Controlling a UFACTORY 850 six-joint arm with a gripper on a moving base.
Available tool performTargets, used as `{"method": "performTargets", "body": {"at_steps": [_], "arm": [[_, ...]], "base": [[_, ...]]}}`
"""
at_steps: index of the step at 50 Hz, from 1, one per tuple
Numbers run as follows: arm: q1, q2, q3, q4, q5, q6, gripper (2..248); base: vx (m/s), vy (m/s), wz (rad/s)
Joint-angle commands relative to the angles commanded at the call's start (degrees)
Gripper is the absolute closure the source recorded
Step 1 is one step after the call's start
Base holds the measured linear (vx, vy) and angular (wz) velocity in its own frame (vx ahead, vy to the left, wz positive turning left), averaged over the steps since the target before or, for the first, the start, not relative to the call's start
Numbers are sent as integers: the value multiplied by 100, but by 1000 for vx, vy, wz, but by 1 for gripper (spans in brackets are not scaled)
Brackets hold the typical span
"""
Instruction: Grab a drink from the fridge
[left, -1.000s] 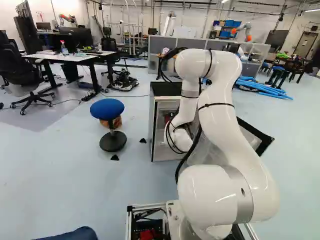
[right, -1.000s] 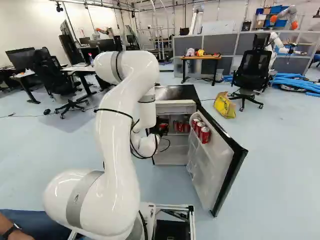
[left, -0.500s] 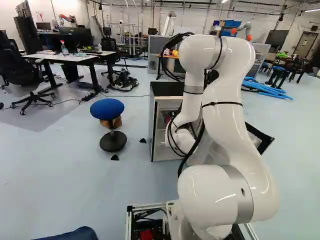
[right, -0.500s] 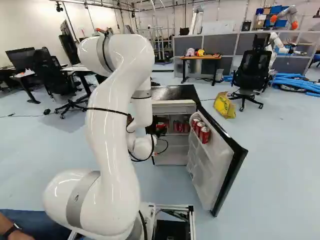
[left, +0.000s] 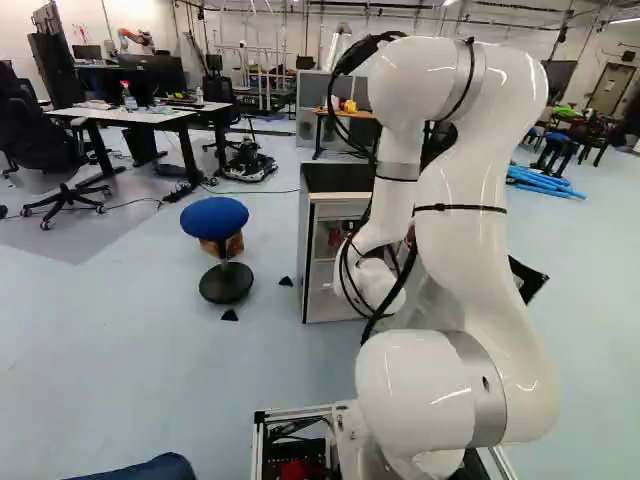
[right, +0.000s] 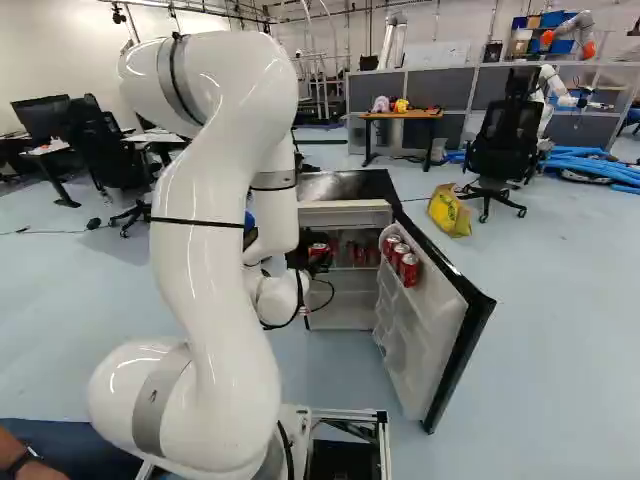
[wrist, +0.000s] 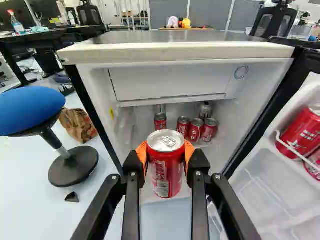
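Pale blue floor (right: 560, 350) is extending under the whole work area. White arm (left: 470, 260) is rising from the foot of both base views and reaching toward the fridge (wrist: 170, 50). Its gripper (right: 314, 255) is pinching one red drink can (wrist: 166, 170) between the orange pads (wrist: 142, 154), one at each side; the can is standing upright in this grip, with the open fridge directly beyond. To the right of the compartment, the fridge door (right: 425, 340) is hanging open, its rack retaining three red cans (right: 410, 270). Inside, further cans (wrist: 195, 130) are standing on a shelf. Blue stool (left: 214, 217) is standing left of the fridge, near a brown paper bag (wrist: 77, 125). Beyond the door, a yellow bag (right: 449, 212) is resting near an office chair (right: 505, 145). Farther back, grey partitions (right: 435, 88) are standing behind a wooden table (right: 405, 115).
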Motion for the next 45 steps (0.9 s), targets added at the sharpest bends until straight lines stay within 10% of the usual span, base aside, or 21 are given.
{"method": "performTargets", "body": {"at_steps": [45], "arm": [[-10, 989, 437, 0, -3, 0, 156]], "base": [[0, 0, 0]]}}
